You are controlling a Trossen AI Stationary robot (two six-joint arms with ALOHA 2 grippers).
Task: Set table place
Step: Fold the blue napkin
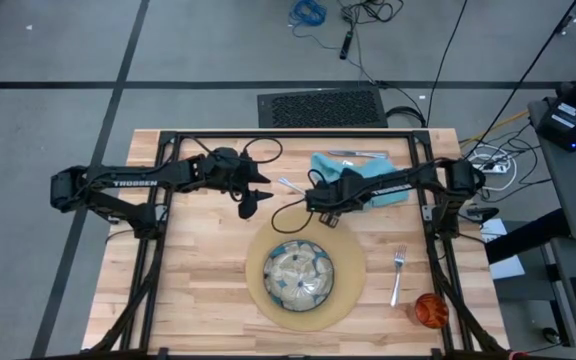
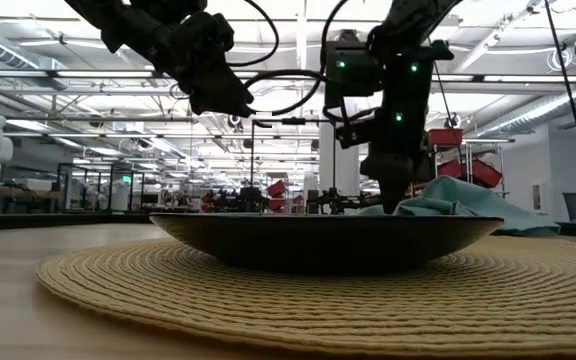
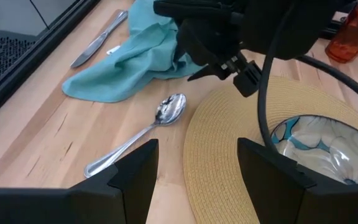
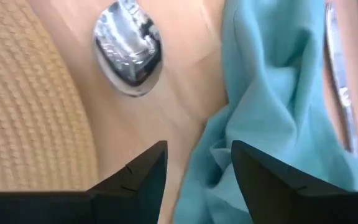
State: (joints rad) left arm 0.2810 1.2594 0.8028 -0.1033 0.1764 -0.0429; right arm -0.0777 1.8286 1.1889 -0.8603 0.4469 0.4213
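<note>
A blue-patterned plate (image 1: 300, 277) sits on the round tan placemat (image 1: 343, 300) at the table's near middle. Right of the mat lie a fork (image 1: 398, 275) and an orange cup (image 1: 430, 310). The crumpled teal napkin (image 1: 368, 180) lies at the far middle, with a knife (image 1: 358, 155) beyond it and a spoon (image 3: 135, 137) on the wood to its left. My right gripper (image 4: 194, 168) is open and points down over the napkin's left edge (image 4: 229, 162), beside the spoon's bowl (image 4: 129, 50). My left gripper (image 3: 197, 180) hangs open, raised above the spoon's handle.
The table's black frame (image 1: 268, 135) runs along the far edge behind the knife. Bare wood (image 1: 198, 280) lies left of the placemat. In the low view the plate (image 2: 328, 240) and placemat (image 2: 268, 290) fill the foreground, with the napkin (image 2: 458, 210) behind them.
</note>
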